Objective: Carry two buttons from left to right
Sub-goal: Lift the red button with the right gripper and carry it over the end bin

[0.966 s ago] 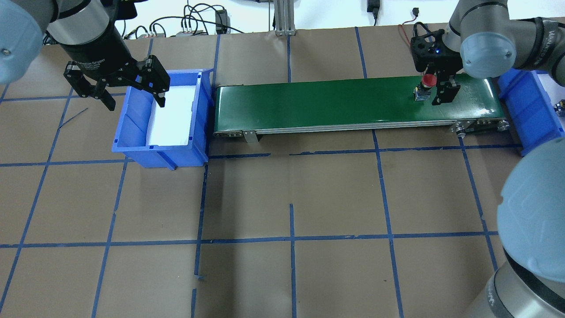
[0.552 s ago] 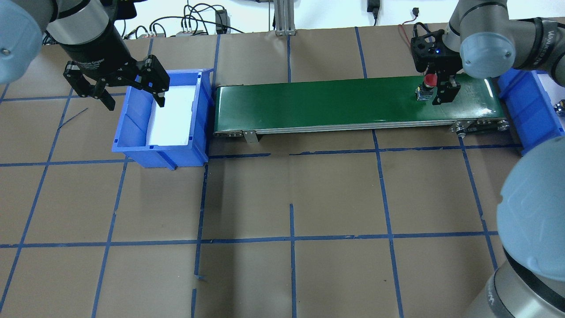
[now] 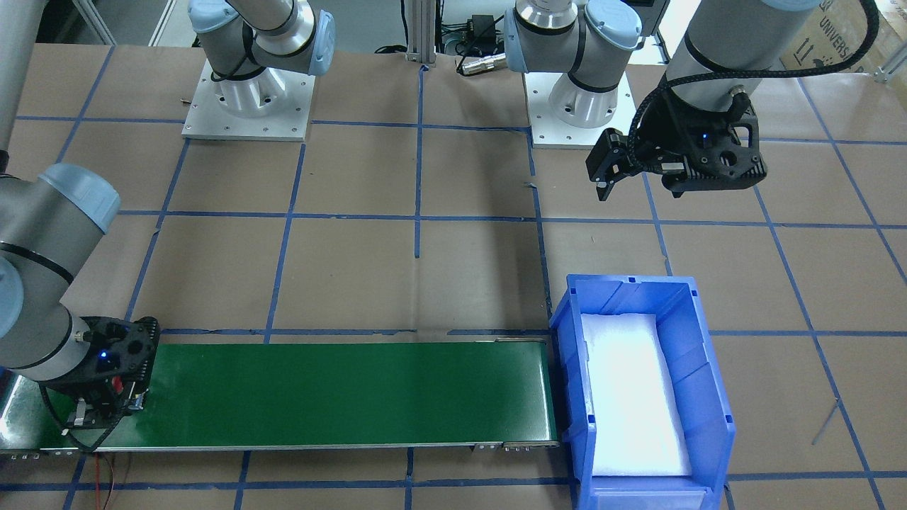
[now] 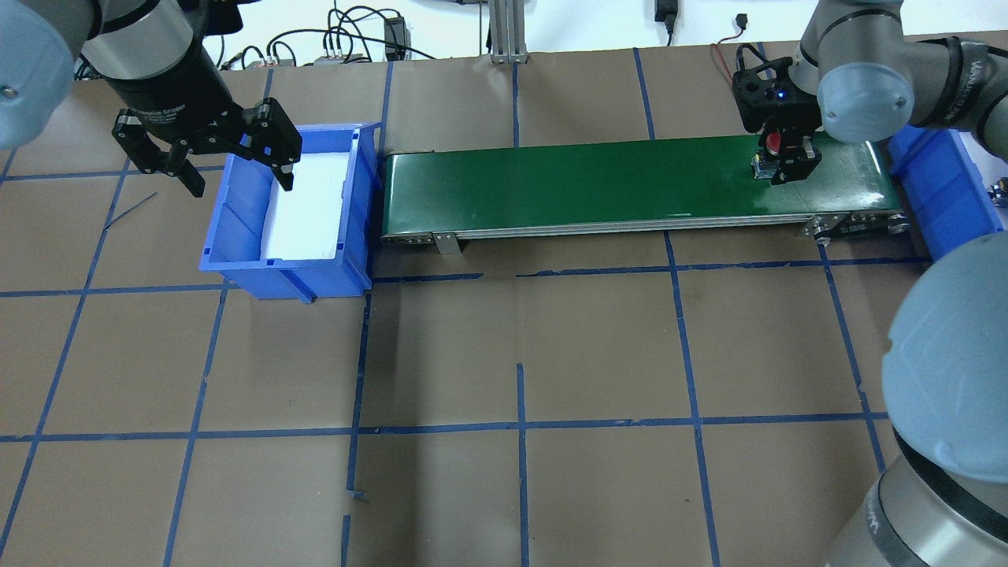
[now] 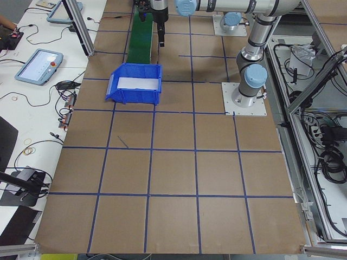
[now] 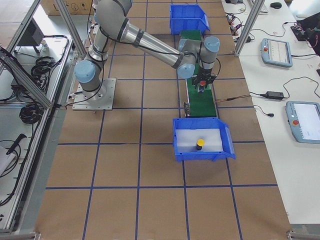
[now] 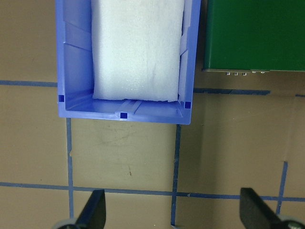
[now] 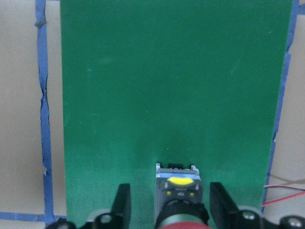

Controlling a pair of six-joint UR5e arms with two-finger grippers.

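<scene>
The yellow button (image 6: 199, 143) stands on foam in the right bin (image 6: 179, 150), just past the belt's (image 4: 591, 181) right end. On the belt near that end, the red button (image 4: 775, 141) sits between the right gripper's (image 8: 170, 187) spread fingers (image 8: 123, 205), neither touching it. Past the belt's left end, the left gripper (image 4: 240, 186) hangs above the desk (image 4: 598, 354) beside the left bin (image 4: 236, 213), fingers spread wide

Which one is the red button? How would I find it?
Look for the long green conveyor belt on the table. At the belt's end by the right gripper, the red button rests between the open fingers. Its red cap sets it apart: the yellow button sits in a blue bin past that end.
</scene>
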